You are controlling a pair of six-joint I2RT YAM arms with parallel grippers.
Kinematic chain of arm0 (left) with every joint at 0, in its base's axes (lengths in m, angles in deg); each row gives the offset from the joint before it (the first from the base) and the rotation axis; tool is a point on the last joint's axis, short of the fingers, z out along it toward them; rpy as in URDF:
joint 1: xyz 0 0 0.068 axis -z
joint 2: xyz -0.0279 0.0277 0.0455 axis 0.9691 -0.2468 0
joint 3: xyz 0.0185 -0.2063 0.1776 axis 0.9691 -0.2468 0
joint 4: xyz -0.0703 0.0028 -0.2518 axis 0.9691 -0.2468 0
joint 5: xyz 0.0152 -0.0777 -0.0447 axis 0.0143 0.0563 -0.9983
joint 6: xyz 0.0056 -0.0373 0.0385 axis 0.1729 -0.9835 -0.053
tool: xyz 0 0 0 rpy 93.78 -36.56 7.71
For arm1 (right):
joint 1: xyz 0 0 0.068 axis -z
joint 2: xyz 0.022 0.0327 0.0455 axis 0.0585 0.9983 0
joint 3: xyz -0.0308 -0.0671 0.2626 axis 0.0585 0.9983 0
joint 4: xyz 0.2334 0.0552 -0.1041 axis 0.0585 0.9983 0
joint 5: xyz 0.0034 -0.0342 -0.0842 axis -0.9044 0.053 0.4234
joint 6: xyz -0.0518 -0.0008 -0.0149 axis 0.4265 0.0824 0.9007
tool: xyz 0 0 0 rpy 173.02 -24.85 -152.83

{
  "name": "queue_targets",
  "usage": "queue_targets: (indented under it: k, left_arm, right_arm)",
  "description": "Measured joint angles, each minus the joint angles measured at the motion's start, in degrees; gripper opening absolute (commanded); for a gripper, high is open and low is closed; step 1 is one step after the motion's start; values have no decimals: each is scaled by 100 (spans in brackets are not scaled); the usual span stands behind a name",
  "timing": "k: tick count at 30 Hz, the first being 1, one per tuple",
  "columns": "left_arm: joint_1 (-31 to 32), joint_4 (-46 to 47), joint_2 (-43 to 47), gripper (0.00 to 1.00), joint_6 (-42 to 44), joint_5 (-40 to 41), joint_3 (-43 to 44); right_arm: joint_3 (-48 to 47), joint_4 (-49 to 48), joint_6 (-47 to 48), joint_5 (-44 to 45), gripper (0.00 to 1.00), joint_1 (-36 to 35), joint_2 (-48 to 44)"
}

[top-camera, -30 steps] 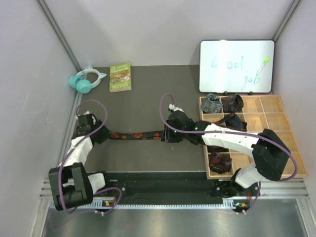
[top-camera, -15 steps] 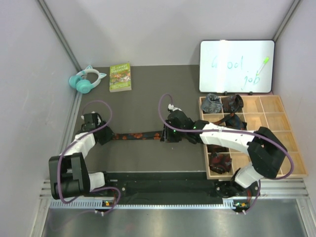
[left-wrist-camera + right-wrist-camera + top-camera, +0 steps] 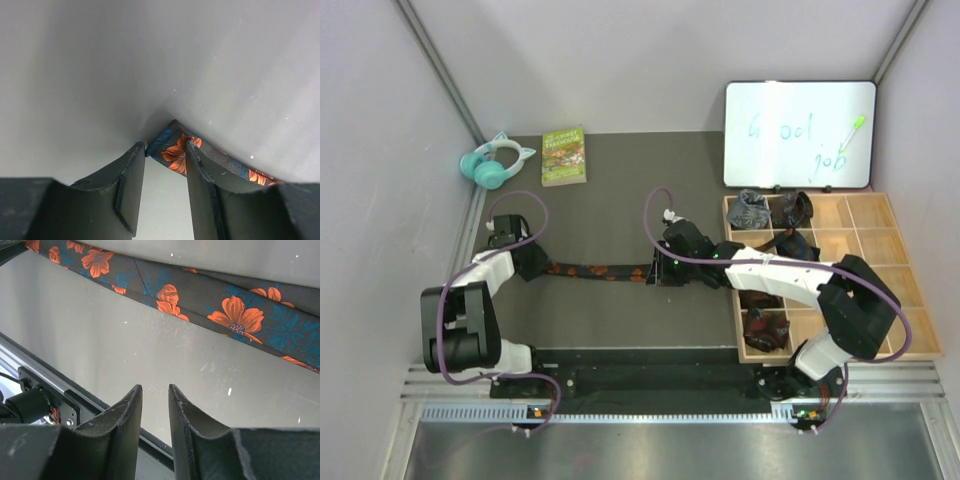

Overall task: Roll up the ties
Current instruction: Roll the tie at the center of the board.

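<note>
Tie tip touching spread left jaws' tips; right jaws narrowly apart, tie just beyond.

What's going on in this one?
Two arms are working on a floral tie laid out straight on the table. The left gripper sits at its narrow tip, jaws apart with the tip at its fingertips. The right gripper is beside it further along, holding nothing. It is not yet rolled. Rolled ties sit in the wooden tray.
</note>
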Motion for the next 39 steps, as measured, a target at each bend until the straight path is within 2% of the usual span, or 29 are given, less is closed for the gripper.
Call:
queue_targets:
  k: [6, 12, 16, 19, 20, 27, 39]
  left_arm:
    - [0, 13, 2, 32, -83, 61, -4]
    - [0, 79, -9, 30, -81, 50, -35]
    - [0, 210, 46, 15, -92, 37, -120]
    - [0, 291, 197, 12, -127, 59, -262]
    - [0, 295, 245, 8, -125, 68, -297]
    - [0, 286, 341, 8, -197, 90, -352]
    - [61, -118, 343, 7, -249, 111, 17]
  right_arm:
    - [0, -4, 28, -74, 28, 20, 63]
    - [-7, 0, 105, -192, 28, 57, 308]
    - [-140, -44, 184, -575, 27, 70, 481]
    - [-455, -146, 262, -949, 26, 70, 662]
    - [-603, -195, 286, -1091, 24, 70, 739]
    - [-1851, -435, 400, -1941, 19, 17, 1543]
    - [-3967, -380, 339, -2516, 7, -426, 3547]
